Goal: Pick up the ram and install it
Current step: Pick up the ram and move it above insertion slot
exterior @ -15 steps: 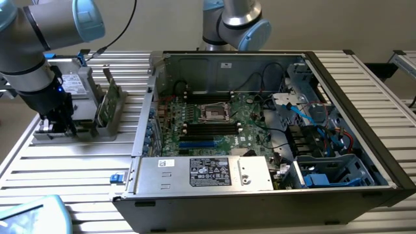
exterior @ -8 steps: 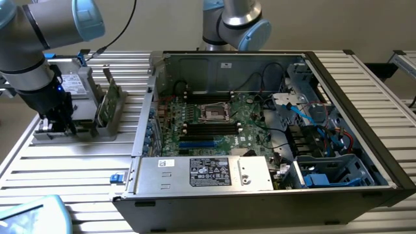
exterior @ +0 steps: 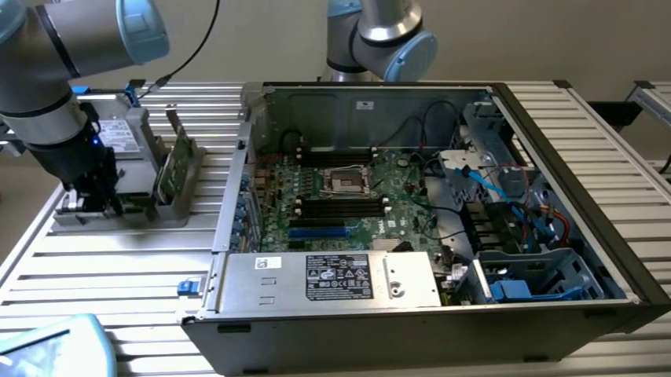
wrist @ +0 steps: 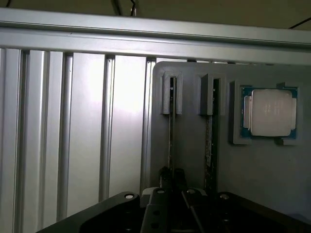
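Observation:
The ram [wrist: 171,127] stands on edge in a slot of a grey holder [wrist: 189,160], seen as a thin dark line in the wrist view. My gripper [wrist: 171,175] sits low over the near end of this stick, and its dark fingers [wrist: 164,175] press against both faces of it, shut on it. In the exterior view the gripper [exterior: 93,203] reaches down into the same grey holder [exterior: 157,214] at the exterior view's left, beside the open computer case [exterior: 441,204]. Black memory slots [exterior: 341,206] lie on the motherboard below the processor socket [exterior: 346,182].
A second thin board [wrist: 209,141] stands in the neighbouring slot, and a square silver processor chip [wrist: 269,112] rests in a recess past it. A taller green card [exterior: 176,166] stands upright in the holder. The case holds a power supply [exterior: 335,279], cables and drive bays [exterior: 524,275]. A ribbed metal table [exterior: 126,275] carries everything.

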`<act>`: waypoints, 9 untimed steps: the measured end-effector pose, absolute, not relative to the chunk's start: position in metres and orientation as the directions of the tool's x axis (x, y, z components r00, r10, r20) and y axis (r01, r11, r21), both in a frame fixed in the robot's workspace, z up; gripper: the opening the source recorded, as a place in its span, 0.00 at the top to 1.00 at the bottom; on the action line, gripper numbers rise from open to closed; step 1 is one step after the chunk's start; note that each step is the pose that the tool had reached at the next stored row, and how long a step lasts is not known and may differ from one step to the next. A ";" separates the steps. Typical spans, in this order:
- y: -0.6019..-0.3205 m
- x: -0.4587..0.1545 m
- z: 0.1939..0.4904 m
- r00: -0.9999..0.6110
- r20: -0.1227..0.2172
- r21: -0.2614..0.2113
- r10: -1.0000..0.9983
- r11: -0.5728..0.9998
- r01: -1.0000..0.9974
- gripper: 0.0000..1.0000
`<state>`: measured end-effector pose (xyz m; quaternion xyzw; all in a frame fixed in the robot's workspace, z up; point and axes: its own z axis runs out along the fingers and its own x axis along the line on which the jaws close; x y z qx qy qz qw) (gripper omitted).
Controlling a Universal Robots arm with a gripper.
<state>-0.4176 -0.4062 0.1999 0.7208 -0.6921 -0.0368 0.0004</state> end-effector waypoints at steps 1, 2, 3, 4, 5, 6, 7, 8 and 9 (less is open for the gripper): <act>-0.406 -0.417 0.200 0.039 -0.052 0.052 -0.998 -0.042 -0.998 0.86; -0.406 -0.417 0.201 0.039 -0.052 0.052 -0.998 -0.042 -0.998 0.86; -0.406 -0.417 0.201 0.039 -0.052 0.053 -0.998 -0.042 -0.998 0.86; -0.406 -0.417 0.202 0.039 -0.052 0.053 -0.998 -0.042 -0.998 0.86; -0.406 -0.417 0.202 0.039 -0.052 0.053 -0.998 -0.042 -0.998 0.86; -0.406 -0.417 0.202 0.039 -0.053 0.054 -0.998 -0.042 -0.998 0.86; -0.406 -0.417 0.203 0.039 -0.053 0.054 -0.998 -0.042 -0.998 0.86; -0.406 -0.417 0.204 0.039 -0.053 0.054 -0.998 -0.042 -0.998 0.86; -0.406 -0.417 0.204 0.039 -0.053 0.055 -0.998 -0.042 -0.998 0.86</act>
